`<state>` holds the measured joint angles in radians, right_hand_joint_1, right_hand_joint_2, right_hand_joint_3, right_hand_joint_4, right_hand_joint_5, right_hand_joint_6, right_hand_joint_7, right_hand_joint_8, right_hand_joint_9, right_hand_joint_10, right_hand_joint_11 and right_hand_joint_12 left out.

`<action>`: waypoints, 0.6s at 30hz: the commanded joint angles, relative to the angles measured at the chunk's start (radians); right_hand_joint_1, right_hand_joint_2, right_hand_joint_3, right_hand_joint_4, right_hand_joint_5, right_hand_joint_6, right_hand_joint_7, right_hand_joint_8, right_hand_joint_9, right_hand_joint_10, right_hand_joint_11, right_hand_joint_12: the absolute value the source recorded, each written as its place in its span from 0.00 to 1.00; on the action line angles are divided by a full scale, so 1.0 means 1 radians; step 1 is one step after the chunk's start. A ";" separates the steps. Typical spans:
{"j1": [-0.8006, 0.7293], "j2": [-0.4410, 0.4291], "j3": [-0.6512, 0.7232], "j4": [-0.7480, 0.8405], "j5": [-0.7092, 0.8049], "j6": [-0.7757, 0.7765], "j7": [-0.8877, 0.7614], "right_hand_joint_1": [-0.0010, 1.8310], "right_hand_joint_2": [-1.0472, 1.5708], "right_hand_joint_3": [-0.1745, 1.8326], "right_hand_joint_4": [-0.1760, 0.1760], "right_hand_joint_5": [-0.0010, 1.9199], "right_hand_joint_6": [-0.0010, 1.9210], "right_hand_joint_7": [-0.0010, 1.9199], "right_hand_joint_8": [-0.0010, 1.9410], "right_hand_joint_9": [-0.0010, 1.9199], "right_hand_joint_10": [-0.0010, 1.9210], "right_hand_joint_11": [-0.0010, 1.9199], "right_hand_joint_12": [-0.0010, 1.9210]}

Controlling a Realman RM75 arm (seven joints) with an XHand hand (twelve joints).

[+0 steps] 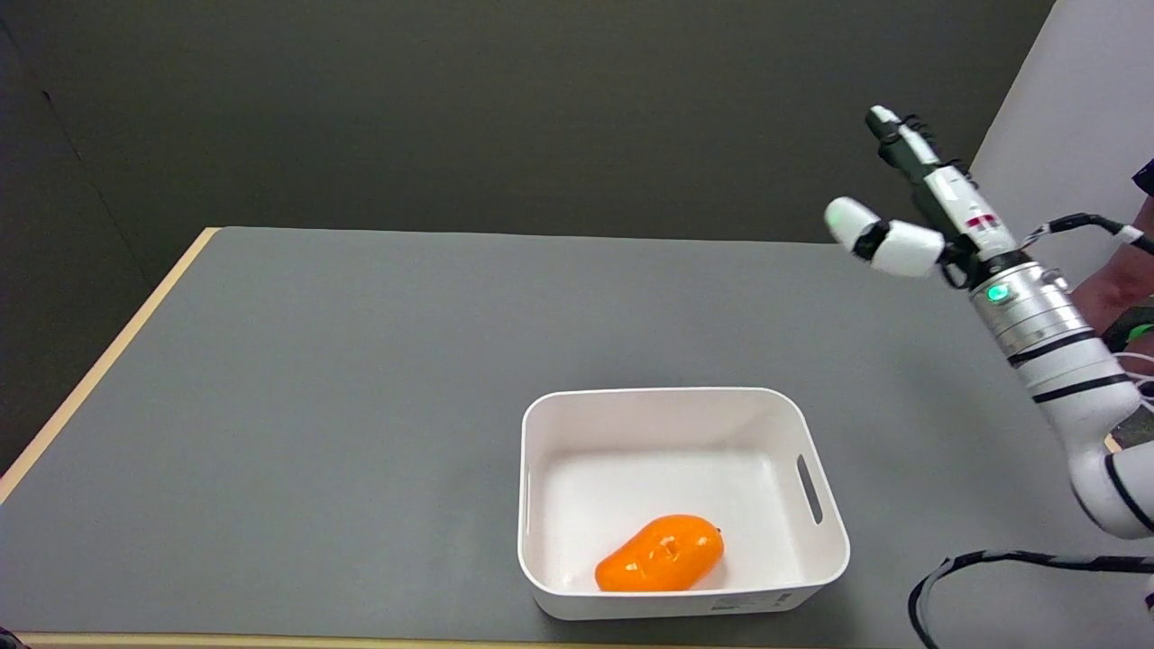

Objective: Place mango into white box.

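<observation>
An orange mango (660, 554) lies on its side on the floor of the white box (816, 451), close to the box's near wall. The box stands on the grey table near the front edge. My right hand (911, 198) is raised in the air at the upper right, well above and to the right of the box. Its fingers are spread apart and hold nothing. Nothing touches the mango.
The grey table (361, 379) has a wooden edge along its left side. A black cable (992, 563) loops at the lower right. Part of a person (1127, 270) shows at the right edge behind my arm. A white wall panel stands at the upper right.
</observation>
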<state>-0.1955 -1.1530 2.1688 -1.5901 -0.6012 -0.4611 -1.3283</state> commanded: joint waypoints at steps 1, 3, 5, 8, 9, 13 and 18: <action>0.051 0.150 0.055 0.324 0.408 -0.133 -0.055 0.35 0.70 0.55 0.56 0.21 0.48 0.28 0.31 0.25 0.50 0.13 0.68; 0.050 0.135 0.049 0.331 0.456 -0.152 -0.055 0.45 0.83 0.27 0.80 0.30 0.78 0.36 0.46 0.32 0.61 0.21 0.79; 0.047 0.107 0.035 0.327 0.516 -0.198 -0.055 0.47 0.85 0.24 0.83 0.32 0.81 0.38 0.50 0.35 0.65 0.25 0.83; 0.047 0.069 0.010 0.297 0.535 -0.243 -0.056 0.47 0.84 0.26 0.83 0.33 0.81 0.40 0.53 0.37 0.67 0.28 0.87; 0.047 0.062 0.004 0.292 0.535 -0.249 -0.055 0.47 0.84 0.26 0.83 0.33 0.81 0.40 0.54 0.38 0.68 0.29 0.87; 0.044 0.039 -0.046 0.224 0.542 -0.289 -0.060 0.47 0.84 0.26 0.84 0.33 0.81 0.41 0.56 0.40 0.71 0.35 0.93; 0.053 0.039 -0.127 0.177 0.577 -0.286 -0.044 0.48 0.83 0.27 0.82 0.34 0.80 0.43 0.58 0.41 0.72 0.37 1.00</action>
<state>-0.1572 -1.0791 2.1842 -1.3544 -0.2110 -0.6252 -1.3731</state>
